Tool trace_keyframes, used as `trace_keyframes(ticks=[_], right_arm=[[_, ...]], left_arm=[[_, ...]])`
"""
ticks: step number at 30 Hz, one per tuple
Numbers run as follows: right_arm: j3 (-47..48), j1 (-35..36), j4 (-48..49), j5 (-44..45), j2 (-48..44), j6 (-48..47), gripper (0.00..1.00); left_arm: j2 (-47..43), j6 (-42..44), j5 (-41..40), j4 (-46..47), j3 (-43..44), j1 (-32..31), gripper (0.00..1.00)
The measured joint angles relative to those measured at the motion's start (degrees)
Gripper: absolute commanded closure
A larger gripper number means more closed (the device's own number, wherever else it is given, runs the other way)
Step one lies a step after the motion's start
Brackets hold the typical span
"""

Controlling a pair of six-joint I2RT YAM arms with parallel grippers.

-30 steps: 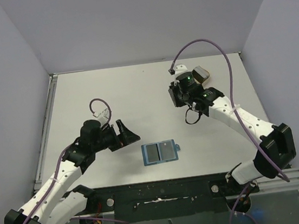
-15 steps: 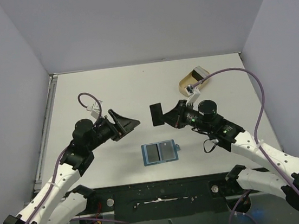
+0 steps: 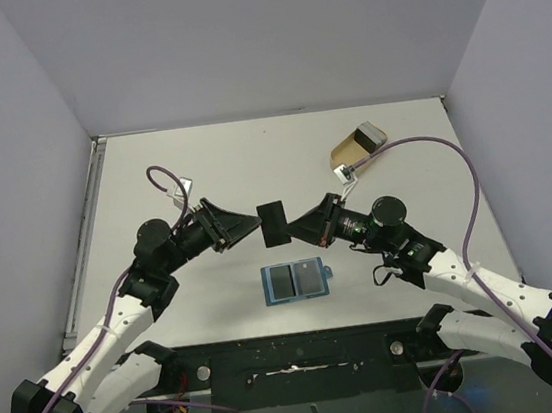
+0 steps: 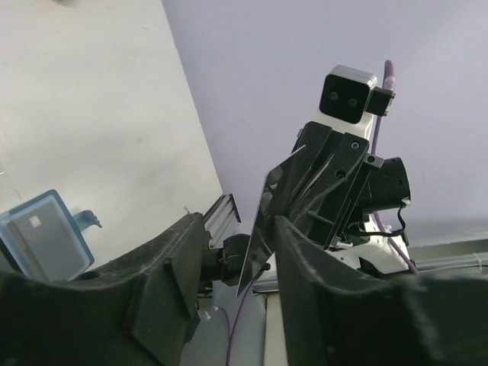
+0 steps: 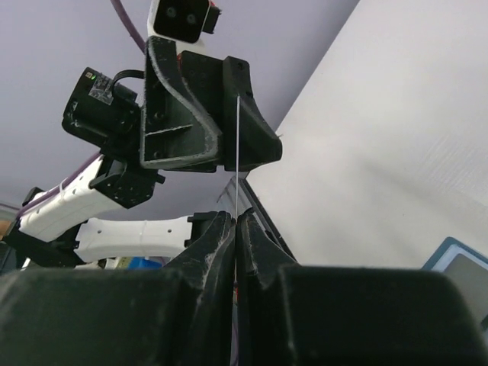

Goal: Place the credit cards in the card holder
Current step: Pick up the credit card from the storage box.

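The card holder [image 3: 297,279] is a blue wallet lying open on the table, near the middle front, with a grey card face showing in each half. Above it, my right gripper [image 3: 301,229] is shut on a dark credit card [image 3: 276,225] held flat in the air. My left gripper [image 3: 252,229] faces it from the left, its fingers on either side of the card's free end. In the left wrist view the credit card [image 4: 263,221] is between the jaws with a gap on the left side. The right wrist view shows the credit card [image 5: 237,152] as a thin line leaving my pinched right gripper [image 5: 236,219].
A tan oval dish [image 3: 357,144] sits at the back right of the table. Purple cables loop over both arms. The wallet [image 4: 46,236] shows at the lower left of the left wrist view, and its corner [image 5: 461,267] at the right edge of the right wrist view.
My right arm has carried the card from the dish at the back right to mid-table above the wallet. My left gripper has swung right to meet it, and its jaws have narrowed around the card.
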Motion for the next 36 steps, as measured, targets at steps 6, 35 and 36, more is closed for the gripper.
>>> trace_keyframes(ticks=[6, 35, 36], right_arm=[[0.0, 1.2, 1.7, -1.1, 0.4, 1.0, 1.00], [8.0, 2.1, -31.5, 15.0, -1.0, -9.1, 0.47], [8.4, 2.1, -33.6, 16.6, -1.0, -9.7, 0.46]], left_arm=[[0.3, -2.0, 1.6, 4.3, -0.8, 0.0, 0.80], [1.5, 3.0, 2.6, -2.8, -5.2, 0.2, 1.00], [1.7, 3.4, 2.6, -3.2, -5.6, 0.2, 1.00]])
